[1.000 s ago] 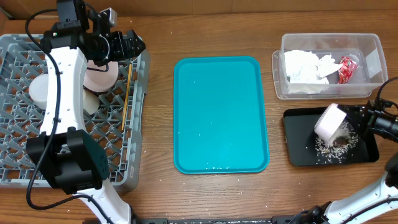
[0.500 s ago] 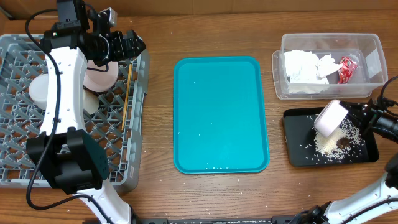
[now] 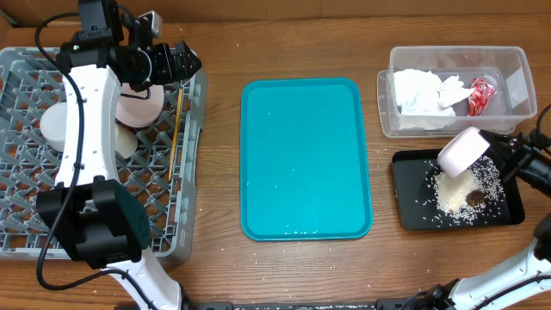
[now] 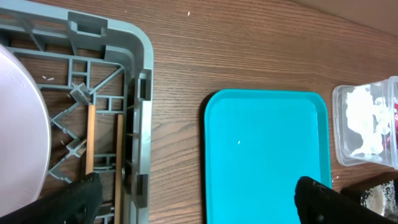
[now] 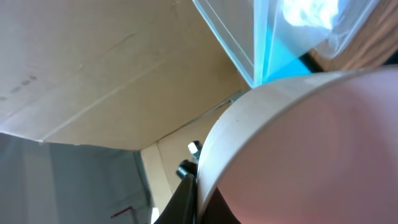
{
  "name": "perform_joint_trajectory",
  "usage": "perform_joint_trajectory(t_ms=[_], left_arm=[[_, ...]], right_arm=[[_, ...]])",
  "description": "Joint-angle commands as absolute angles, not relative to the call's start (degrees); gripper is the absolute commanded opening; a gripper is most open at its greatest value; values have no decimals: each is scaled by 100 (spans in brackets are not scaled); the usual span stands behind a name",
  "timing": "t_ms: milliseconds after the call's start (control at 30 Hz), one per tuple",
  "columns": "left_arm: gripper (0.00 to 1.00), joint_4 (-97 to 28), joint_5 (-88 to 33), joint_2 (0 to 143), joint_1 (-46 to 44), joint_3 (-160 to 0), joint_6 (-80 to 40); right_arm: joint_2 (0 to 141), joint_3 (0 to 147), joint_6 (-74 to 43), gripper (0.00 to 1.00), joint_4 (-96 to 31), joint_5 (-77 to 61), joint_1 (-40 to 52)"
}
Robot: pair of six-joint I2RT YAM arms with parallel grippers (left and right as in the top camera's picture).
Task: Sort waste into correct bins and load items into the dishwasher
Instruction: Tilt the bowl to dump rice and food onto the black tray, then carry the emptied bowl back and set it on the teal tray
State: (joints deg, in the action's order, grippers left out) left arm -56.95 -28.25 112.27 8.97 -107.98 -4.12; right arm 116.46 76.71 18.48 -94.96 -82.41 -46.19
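Overhead view of a wooden table. At the right, the right gripper (image 3: 498,158) was clamped on a small white cup (image 3: 459,151), held tipped above the black tray (image 3: 408,215). Its fingers were mostly hidden, so the grip seemed to be on the cup's rim. A pile of rice scraps (image 3: 459,195) lay in the black tray. Just behind it stood the clear tub (image 3: 456,51) holding white napkins (image 3: 417,93) and a red wrapper (image 3: 480,95). A teal tray (image 3: 306,159) lay in the middle. At the left, the left gripper (image 3: 187,62) hovered over the grey dish rack (image 3: 17,198), fingers (image 4: 323,199) wide apart and holding nothing. Chopsticks (image 4: 91,137) lay along the rack's right wall, beside a white bowl (image 3: 139,108).
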Motion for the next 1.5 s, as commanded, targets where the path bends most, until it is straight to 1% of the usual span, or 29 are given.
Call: perform_joint_trajectory(t_ms=[0, 67, 133, 233, 367, 433, 567, 633, 833, 867, 900, 933, 967, 1100, 1267, 1400, 1467], left_arm=[[100, -5671, -2788, 11196, 860, -10886, -427], [100, -5671, -2788, 11196, 860, -10886, -429], [100, -5671, -2788, 11196, 860, -10886, -427], [100, -5671, -2788, 11196, 860, -10886, -427], [100, -5671, -2788, 11196, 860, -10886, -427], [100, -5671, -2788, 11196, 860, -10886, -429], [100, -5671, -2788, 11196, 860, -10886, -429], [100, -5671, -2788, 11196, 860, -10886, -429], [100, -5671, -2788, 11196, 860, -10886, -429], [100, -5671, -2788, 11196, 860, -10886, -427], [100, -5671, -2788, 11196, 860, -10886, -427], [100, -5671, -2788, 11196, 860, -10886, -427], [100, -5671, -2788, 11196, 860, -10886, -429], [100, -5671, -2788, 11196, 860, -10886, -427], [100, -5671, -2788, 11196, 860, -10886, -429], [100, -5671, -2788, 11196, 860, -10886, -429], [100, -5671, -2788, 11196, 860, -10886, -429]], right_arm=[[11443, 7679, 1861, 4, -9714, -8403, -4676], [11452, 7679, 1970, 4, -9445, -8409, -4668], [11454, 7679, 1761, 4, -9192, -8309, -4733], [11452, 7673, 1640, 4, -9719, -8084, -4759], [11445, 7673, 1741, 4, -9268, -7931, -4772], [11443, 7671, 1671, 4, -9721, -7811, -4775], [11389, 7662, 1817, 4, -9557, -7815, -4657], [11382, 7662, 1846, 4, -9719, -7660, -4641], [10923, 7660, 1942, 4, -9566, -7854, -4418], [10868, 7664, 1883, 4, -9244, -7841, -4414], [10864, 7666, 1559, 4, -8958, -7671, -4414], [10871, 7666, 1041, 4, -8932, -7446, -4416], [10881, 7666, 805, 4, -9076, -7376, -4416], [10860, 7673, 1555, 4, -9378, -7655, -4348], [10718, 7902, 1973, 4, -9717, -7918, -3972], [10420, 8554, 1719, 4, -9717, -7948, -3479], [10344, 9000, 1415, 4, -9666, -7697, -3225]])
